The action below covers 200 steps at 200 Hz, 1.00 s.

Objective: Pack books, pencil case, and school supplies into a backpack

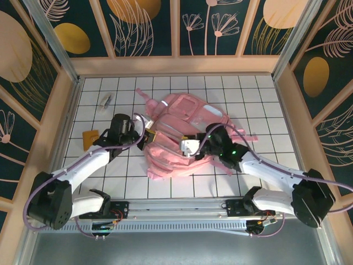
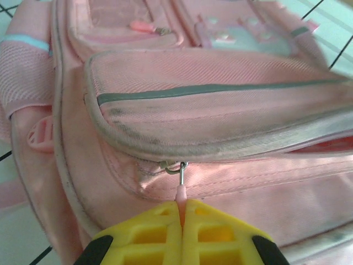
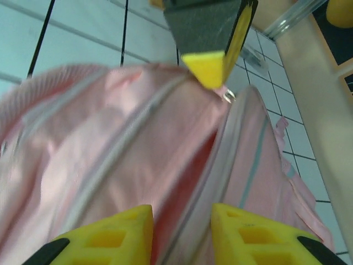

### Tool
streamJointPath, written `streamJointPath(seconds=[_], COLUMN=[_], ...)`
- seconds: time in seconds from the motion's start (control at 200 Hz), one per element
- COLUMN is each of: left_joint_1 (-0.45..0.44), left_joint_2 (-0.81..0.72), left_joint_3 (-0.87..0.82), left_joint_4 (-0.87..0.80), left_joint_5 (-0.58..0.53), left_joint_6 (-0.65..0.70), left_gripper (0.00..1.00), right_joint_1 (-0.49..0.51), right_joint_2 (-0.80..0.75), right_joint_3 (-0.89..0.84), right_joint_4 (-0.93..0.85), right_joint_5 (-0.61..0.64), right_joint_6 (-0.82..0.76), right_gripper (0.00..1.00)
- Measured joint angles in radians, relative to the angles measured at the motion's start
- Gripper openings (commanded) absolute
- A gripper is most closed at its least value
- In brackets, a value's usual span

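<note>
Up close, the left end effector (image 2: 182,212) is clamped shut on the pink zipper pull (image 2: 180,193) of the backpack (image 2: 220,110) just ahead. Opposite, the right end effector (image 3: 182,215) stands partly open over the backpack's seam, holding nothing. Well left of the left end effector, an orange pad (image 1: 90,136) lies on the table (image 1: 248,94).

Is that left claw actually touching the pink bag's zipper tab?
Touching. The left wrist view shows the left gripper pinched shut on the pink zipper pull of the backpack.
</note>
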Motion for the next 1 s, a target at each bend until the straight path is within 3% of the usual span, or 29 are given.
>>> streamJointPath(seconds=[0.15, 0.3, 0.42, 0.555, 0.731, 0.836, 1.001], left_joint_1=[-0.005, -0.006, -0.006, -0.006, -0.012, -0.012, -0.012], left_joint_2=[-0.04, -0.066, -0.082, -0.101, -0.126, -0.133, -0.142], left_joint_3=[-0.017, -0.066, -0.079, -0.081, -0.083, -0.085, -0.089], left_joint_4=[0.018, 0.059, 0.074, 0.084, 0.081, 0.081, 0.081], left_joint_5=[0.048, 0.076, 0.08, 0.077, 0.092, 0.107, 0.119], left_joint_6=[-0.051, -0.099, -0.118, -0.129, -0.129, -0.129, -0.129], left_gripper=[0.0, 0.0, 0.0, 0.0, 0.0, 0.0, 0.0], right_joint_1=[0.131, 0.182, 0.2, 0.204, 0.197, 0.185, 0.15], right_joint_2=[0.103, 0.212, 0.249, 0.248, 0.158, 0.137, 0.261], right_joint_3=[0.039, 0.1, 0.122, 0.179, 0.256, 0.268, 0.315], right_joint_4=[0.063, 0.115, 0.125, 0.054, -0.021, -0.013, -0.099], right_joint_5=[0.234, 0.478, 0.567, 0.549, 0.275, 0.285, 0.366], right_joint_6=[0.161, 0.258, 0.312, 0.346, 0.377, 0.386, 0.378], right_gripper=[0.33, 0.33, 0.33, 0.34, 0.46, 0.47, 0.45])
